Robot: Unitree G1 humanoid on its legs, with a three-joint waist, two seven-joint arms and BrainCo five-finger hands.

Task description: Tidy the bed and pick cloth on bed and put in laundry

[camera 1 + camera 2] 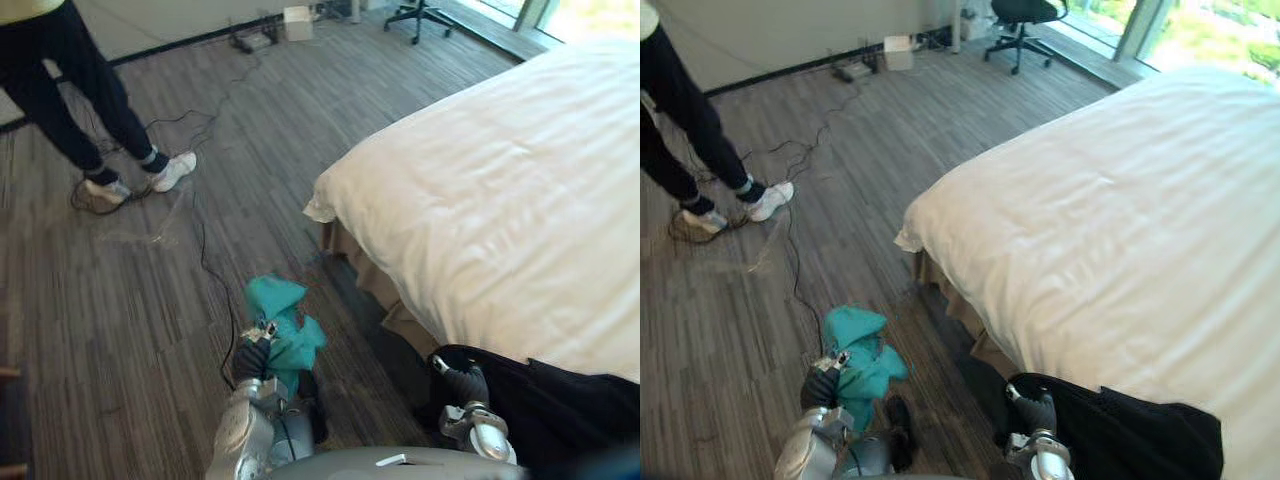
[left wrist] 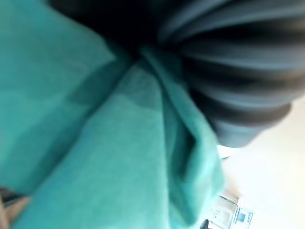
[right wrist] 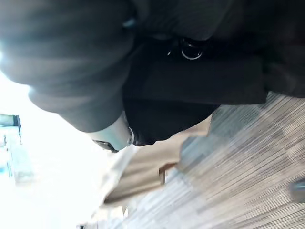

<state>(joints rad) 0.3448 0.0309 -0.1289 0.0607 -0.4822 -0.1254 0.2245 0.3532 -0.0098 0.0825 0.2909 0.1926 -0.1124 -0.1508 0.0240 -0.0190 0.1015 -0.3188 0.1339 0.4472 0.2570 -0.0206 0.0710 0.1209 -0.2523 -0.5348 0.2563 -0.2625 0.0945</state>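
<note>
Beside the bed, teal cloth bunched in left hand

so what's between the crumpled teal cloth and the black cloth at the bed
Between the crumpled teal cloth in the left robot hand and the black cloth: bare wood-plank floor, then the bed's tan side panel, in both eye views.

Bed: big, white cover spread flat, few soft wrinkles. Cover corner sticks out at bed's far left corner. Tan skirt shows under left edge.

Teal cloth: bright blue-green, soft, bunched in lump. Off bed, up over wood floor, well apart from bed's left edge. Held in left hand, top poking up.

Black cloth: dark, crumpled, held in right hand at bed's near edge, against white cover. Small metal ring on it.
</note>
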